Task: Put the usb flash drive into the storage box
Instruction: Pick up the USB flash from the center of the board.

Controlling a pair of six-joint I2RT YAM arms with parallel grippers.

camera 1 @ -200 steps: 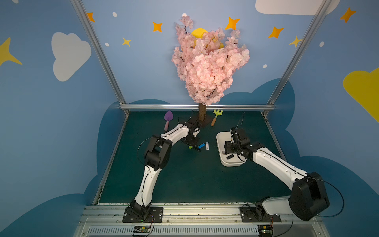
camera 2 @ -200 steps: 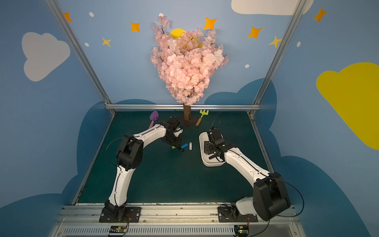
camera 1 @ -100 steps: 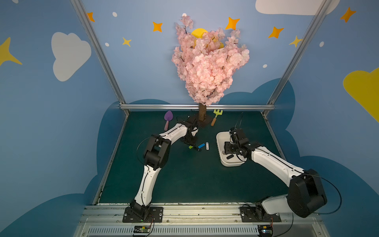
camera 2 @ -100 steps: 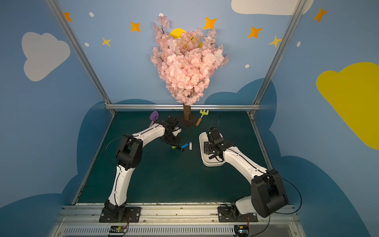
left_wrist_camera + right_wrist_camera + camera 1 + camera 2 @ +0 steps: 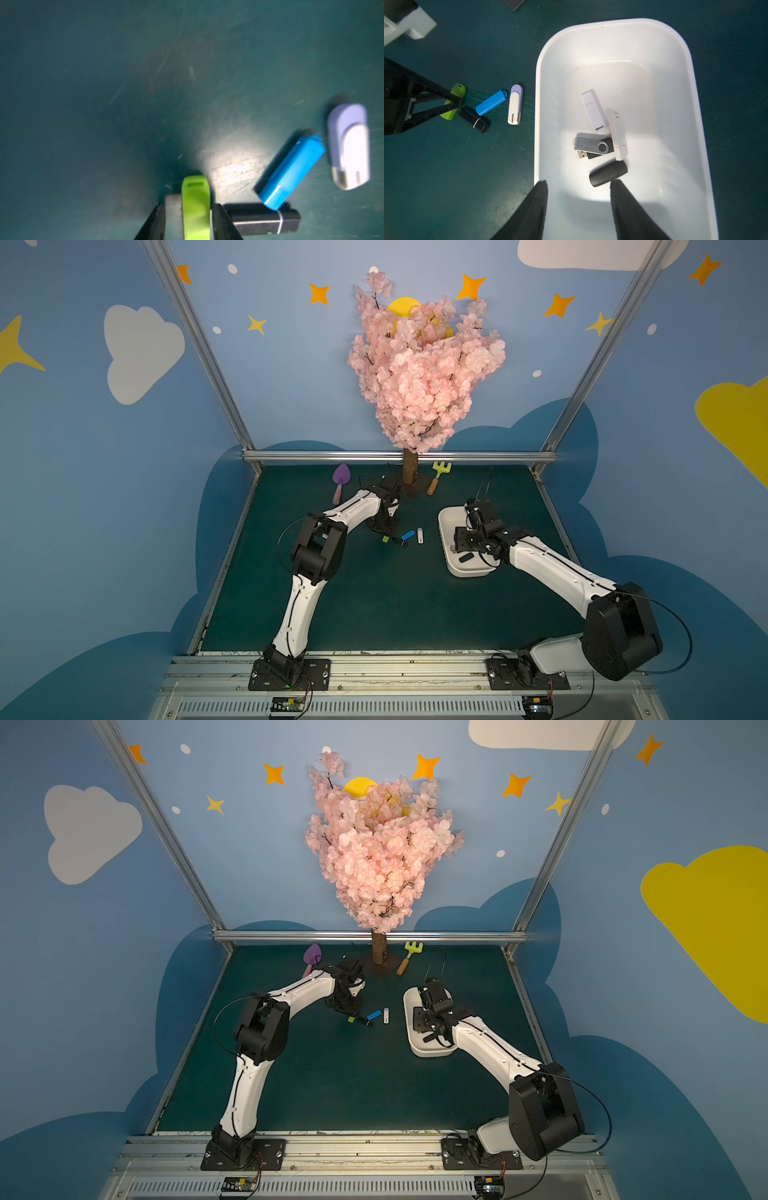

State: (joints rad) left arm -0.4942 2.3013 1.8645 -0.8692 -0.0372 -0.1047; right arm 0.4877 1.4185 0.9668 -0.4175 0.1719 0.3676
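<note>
Green flash drive (image 5: 195, 216) between left pincer (image 5: 188, 206) jaws

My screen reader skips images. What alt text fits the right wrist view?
White storage box holding four flash drives, with the right gripper open above it. Four more drives, green, black, blue and white, lie on the mat.

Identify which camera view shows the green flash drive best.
Left wrist: the green flash drive sits close up, inside the left pincer. Right wrist shows it half hidden; both top views, a speck.
</note>
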